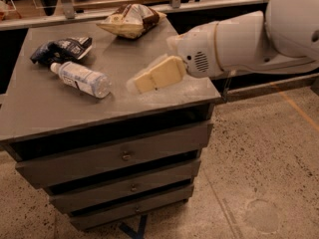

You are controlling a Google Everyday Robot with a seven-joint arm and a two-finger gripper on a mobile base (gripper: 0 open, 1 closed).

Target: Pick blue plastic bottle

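Observation:
The blue plastic bottle (81,78) lies on its side on the left part of the grey cabinet top (45,113), white cap toward the far left. It is clear and pale bluish with a white-and-blue label. My gripper (138,84), with cream-coloured fingers on a white arm, reaches in from the right and hovers well above the cabinet top. Its tip points left at the bottle, a short gap from the bottle's base. It holds nothing.
A dark blue snack bag (61,49) lies right behind the bottle. A tan-and-white chip bag (130,20) lies at the cabinet's back edge. The cabinet has drawers (124,156) in front. A rail runs behind; speckled floor lies to the right.

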